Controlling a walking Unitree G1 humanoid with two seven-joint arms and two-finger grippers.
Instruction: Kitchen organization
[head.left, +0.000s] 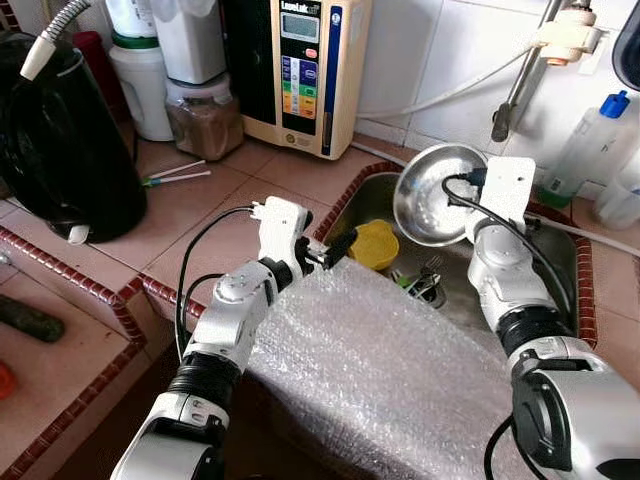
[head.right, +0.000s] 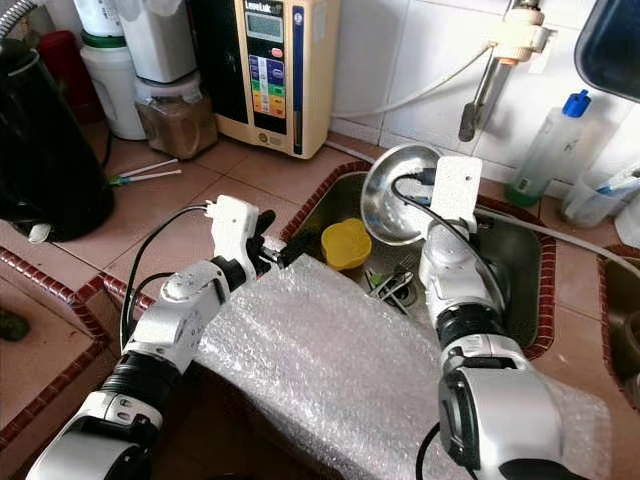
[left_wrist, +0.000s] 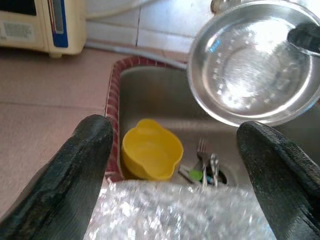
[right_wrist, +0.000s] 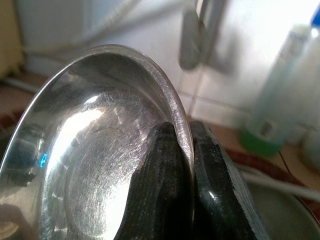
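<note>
Overhead, the right end effector (right_wrist: 182, 170) was clamped on the rim of a steel bowl (head.left: 432, 195), one black finger inside the rim and one outside, and it held the bowl tilted on edge above the far part of the sink (head.left: 560, 262), with the bowl's wet hollow turned toward the robot. The left end effector (left_wrist: 175, 165) hung with its two fingers spread wide and nothing between them, at the sink's near-left corner, just above a sheet of bubble wrap (head.left: 380, 370) that draped over the front edge of the sink and the tabletop (head.left: 190, 215). Down in the basin a yellow cup (head.left: 376, 244) sat against the left wall, just beyond the bubble wrap, and a fork (left_wrist: 202, 150) lay with other cutlery and something green at the drain (head.left: 430, 290). A tap (head.left: 515, 85) with a white hose stood against the tiled wall behind the bowl, and a clear bottle with a blue cap (head.left: 588, 145) stood beside it on the right. On the tiled tabletop to the left were a cream water purifier (head.left: 305, 70), a jar of brown powder (head.left: 205, 118), a black kettle (head.left: 62, 140) and two thin white sticks (head.left: 178, 174) lying near each other.
</note>
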